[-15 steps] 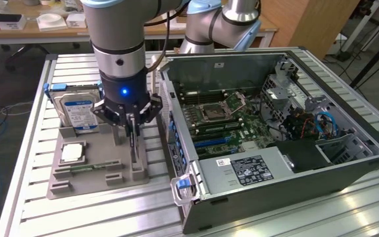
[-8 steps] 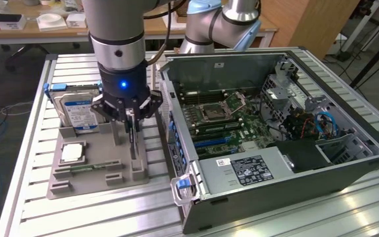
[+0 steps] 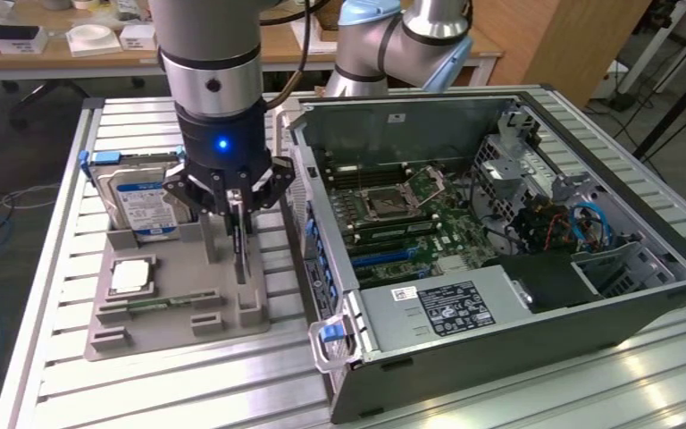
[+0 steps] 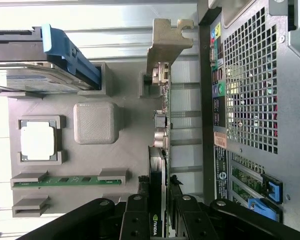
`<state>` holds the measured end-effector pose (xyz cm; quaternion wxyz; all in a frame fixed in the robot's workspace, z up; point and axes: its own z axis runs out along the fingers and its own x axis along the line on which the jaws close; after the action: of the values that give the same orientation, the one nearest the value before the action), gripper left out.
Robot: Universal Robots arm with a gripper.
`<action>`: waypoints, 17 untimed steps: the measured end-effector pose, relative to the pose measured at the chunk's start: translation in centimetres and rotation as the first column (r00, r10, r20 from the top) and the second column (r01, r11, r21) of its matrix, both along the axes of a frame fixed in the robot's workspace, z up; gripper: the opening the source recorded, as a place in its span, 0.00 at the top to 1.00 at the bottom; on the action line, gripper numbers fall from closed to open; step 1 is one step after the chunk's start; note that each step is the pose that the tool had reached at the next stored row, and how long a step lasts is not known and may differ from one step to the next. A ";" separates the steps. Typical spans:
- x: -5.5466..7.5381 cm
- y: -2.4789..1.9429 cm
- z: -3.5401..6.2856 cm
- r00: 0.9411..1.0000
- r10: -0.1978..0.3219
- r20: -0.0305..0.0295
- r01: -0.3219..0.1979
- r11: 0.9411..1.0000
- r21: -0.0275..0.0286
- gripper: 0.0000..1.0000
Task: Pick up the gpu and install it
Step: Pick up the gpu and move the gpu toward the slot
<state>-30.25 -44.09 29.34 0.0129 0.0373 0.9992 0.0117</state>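
- Exterior view: I see the gripper (image 3: 238, 213) pinching the gpu (image 3: 240, 255) at its top edge.
- The gpu is held on edge above the grey tray (image 3: 164, 332), hanging straight below the hand.

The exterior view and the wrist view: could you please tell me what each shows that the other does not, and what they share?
Exterior view: the green motherboard inside the open black computer case, and the grey labelled power supply. Wrist view: coloured port sockets on the case's perforated rear panel, and the card's metal end bracket. Shared: the thin dark gpu card held above the grey holder tray, the gripper at it, beside the silver blue-labelled hard drive.
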 end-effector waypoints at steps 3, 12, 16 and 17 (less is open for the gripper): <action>0.0 0.00 0.01 1.000 0.000 0.000 0.000 1.000 0.000 0.74; 0.0 0.00 0.04 1.000 0.000 0.000 0.000 1.000 0.000 0.74; 0.0 0.00 0.48 1.000 0.000 0.000 0.000 1.000 0.000 0.74; 0.0 0.00 0.70 1.000 0.000 0.000 0.000 1.000 0.000 0.74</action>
<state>-30.26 -44.09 30.04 0.0128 0.0373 0.9992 0.0116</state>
